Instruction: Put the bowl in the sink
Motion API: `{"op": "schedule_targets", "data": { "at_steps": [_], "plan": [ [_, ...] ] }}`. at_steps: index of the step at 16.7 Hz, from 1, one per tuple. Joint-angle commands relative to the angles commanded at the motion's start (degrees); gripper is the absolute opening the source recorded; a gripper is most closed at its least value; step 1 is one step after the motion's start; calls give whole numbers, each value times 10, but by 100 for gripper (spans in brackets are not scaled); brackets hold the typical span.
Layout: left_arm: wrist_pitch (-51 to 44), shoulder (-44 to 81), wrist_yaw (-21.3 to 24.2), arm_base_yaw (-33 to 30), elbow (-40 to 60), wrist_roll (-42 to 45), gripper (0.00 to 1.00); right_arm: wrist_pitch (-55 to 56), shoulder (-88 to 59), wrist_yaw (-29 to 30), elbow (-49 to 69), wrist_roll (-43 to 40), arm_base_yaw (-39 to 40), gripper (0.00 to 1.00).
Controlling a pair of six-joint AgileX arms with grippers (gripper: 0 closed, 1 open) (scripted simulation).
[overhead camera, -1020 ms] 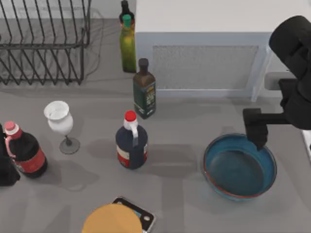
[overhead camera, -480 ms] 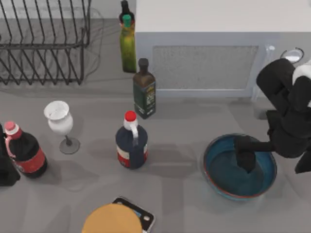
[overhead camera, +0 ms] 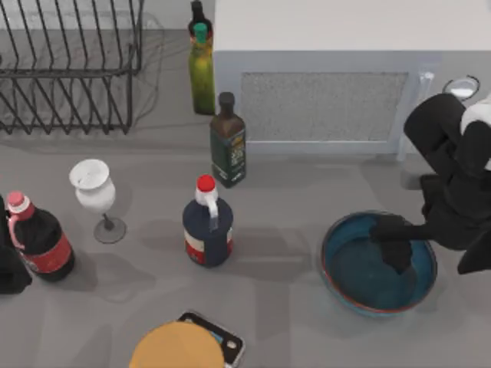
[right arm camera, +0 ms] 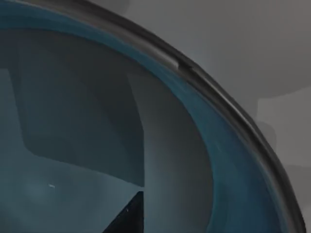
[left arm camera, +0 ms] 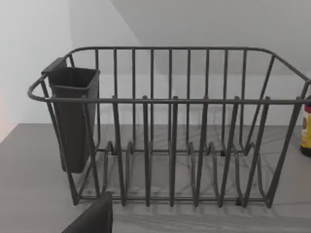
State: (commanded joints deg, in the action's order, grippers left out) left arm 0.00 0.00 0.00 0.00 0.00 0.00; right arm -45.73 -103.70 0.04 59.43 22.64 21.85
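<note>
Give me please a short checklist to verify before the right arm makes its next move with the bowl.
1. Right gripper is over the bowl, inside its rim: ok.
2. Jaws closed on the bowl's wall: cannot tell; the right wrist view gives only a close look at the inner wall and rim.
3. Bowl rests flat on the table, not tilted: ok.
4. Nearest bottle, the red-capped one, stands apart from the bowl: ok.
5. Sink as target is located: cannot tell; no basin is plainly seen.
6. Left gripper is away from the bowl, facing the dish rack: ok.
</note>
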Motion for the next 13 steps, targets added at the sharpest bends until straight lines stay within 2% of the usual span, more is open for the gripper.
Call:
{"op": "schedule_targets", "data": {
  "at_steps": [8, 13],
  "plan": [
    [0, 0, 0, 0, 0, 0, 100, 0, 0, 0, 0, 0, 0, 2],
    [0, 0, 0, 0, 0, 0, 100, 0, 0, 0, 0, 0, 0, 0]
  ]
}}
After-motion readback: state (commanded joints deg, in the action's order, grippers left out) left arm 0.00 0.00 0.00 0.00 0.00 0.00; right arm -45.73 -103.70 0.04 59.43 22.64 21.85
